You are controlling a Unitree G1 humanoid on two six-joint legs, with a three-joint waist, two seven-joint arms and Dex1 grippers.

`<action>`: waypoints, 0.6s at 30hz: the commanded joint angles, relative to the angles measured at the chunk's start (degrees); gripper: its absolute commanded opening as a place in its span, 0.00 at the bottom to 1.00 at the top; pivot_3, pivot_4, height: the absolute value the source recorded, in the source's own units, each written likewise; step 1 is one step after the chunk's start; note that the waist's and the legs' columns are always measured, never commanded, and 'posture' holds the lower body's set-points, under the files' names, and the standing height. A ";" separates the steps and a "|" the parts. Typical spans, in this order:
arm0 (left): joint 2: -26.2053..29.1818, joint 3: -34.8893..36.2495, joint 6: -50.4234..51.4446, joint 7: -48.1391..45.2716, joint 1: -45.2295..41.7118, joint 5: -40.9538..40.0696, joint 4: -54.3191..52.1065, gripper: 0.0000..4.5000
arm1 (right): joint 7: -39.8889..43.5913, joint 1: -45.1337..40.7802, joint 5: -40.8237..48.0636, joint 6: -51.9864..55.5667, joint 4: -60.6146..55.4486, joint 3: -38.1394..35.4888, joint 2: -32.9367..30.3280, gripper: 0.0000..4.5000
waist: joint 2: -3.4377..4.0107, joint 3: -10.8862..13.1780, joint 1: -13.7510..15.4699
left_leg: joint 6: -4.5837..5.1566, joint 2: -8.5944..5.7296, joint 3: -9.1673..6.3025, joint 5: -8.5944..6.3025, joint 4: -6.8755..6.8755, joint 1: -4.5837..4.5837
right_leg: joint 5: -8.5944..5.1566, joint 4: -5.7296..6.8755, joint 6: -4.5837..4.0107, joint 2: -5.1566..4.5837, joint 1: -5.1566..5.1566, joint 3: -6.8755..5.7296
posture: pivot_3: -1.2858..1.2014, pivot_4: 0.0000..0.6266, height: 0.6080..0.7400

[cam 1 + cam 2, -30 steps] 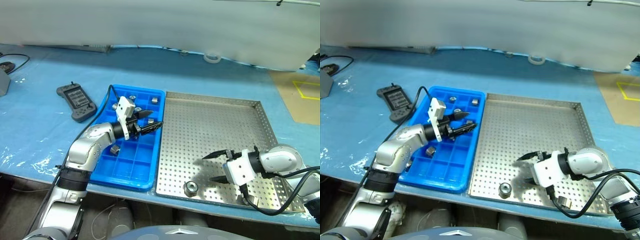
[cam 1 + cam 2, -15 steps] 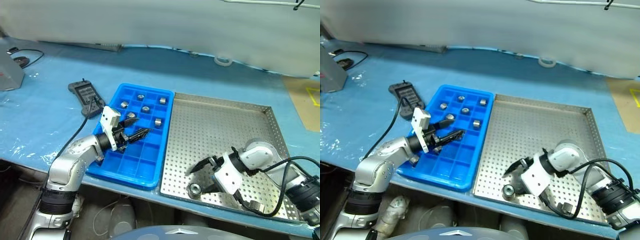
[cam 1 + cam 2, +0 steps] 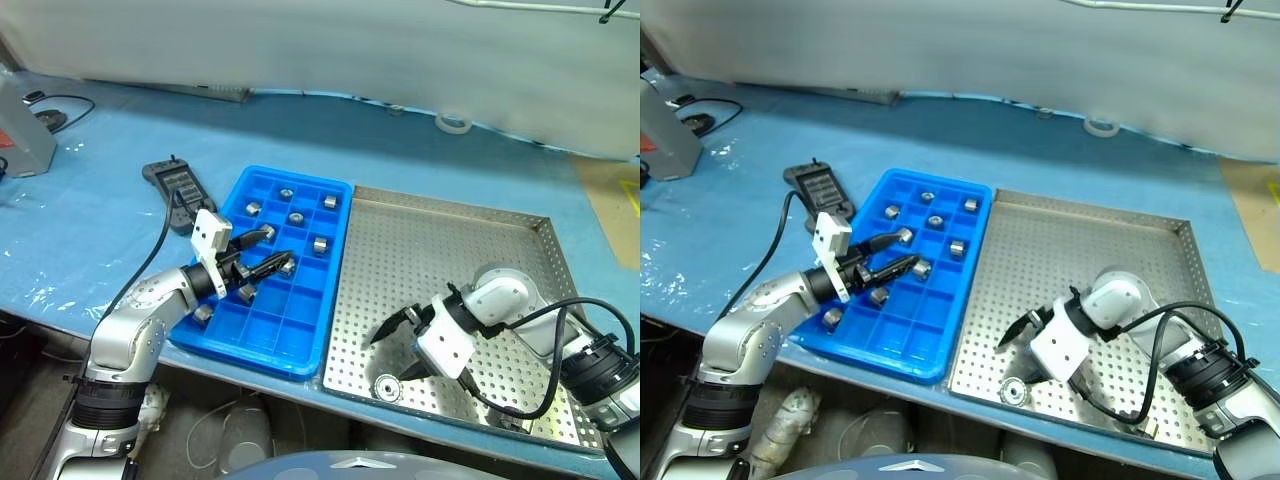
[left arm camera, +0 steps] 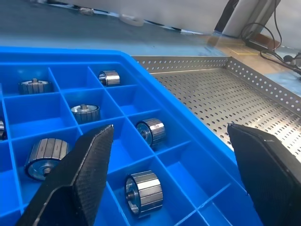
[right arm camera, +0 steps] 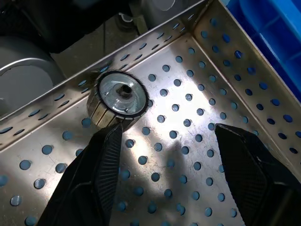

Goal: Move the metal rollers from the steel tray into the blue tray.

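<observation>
One of the metal rollers (image 3: 384,388) lies on end in the steel tray (image 3: 460,250), close to its front rim; the right wrist view shows its dark central hole (image 5: 120,99). My right gripper (image 3: 388,355) hangs open just above and behind this roller, pointing down and left, one fingertip (image 5: 108,155) right beside it. The blue tray (image 3: 300,335) adjoins the steel tray on the left and holds several rollers (image 4: 151,131), each in its own compartment. My left gripper (image 3: 278,245) hovers open and level over the blue tray's middle, with nothing between its fingers.
A black handheld controller (image 3: 178,185) lies left of the blue tray, with a grey box (image 3: 25,140) further left. A white tape ring (image 3: 453,123) sits at the back of the light-blue table cover. Both trays stand near the table's front edge. Cables trail from both wrists.
The camera view has shifted. My right gripper has moved left and tipped down towards the roller by the steel tray's front rim. My left gripper has drawn back to the left over the blue tray.
</observation>
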 commanded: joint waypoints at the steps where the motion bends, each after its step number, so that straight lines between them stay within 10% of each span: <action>1: 0.49 0.45 -1.80 -0.90 -0.05 0.31 -0.33 0.90 | -0.96 1.85 -1.38 0.55 -2.04 1.26 0.41 0.73 | 0.01 0.00 -0.03 | 0.00 0.00 0.00 0.00 0.00 0.00 | 0.00 0.00 0.00 0.00 -0.01 0.00 | 0.57 0.24 1.00; 18: 0.88 0.72 -2.98 -2.52 -0.68 1.27 1.52 0.90 | -0.52 1.34 0.01 0.78 -0.77 1.12 0.04 0.73 | 0.01 0.00 -0.09 | -0.10 0.01 0.01 0.03 -0.02 0.05 | 0.00 0.00 0.00 0.01 -0.01 0.06 | 0.56 0.24 1.00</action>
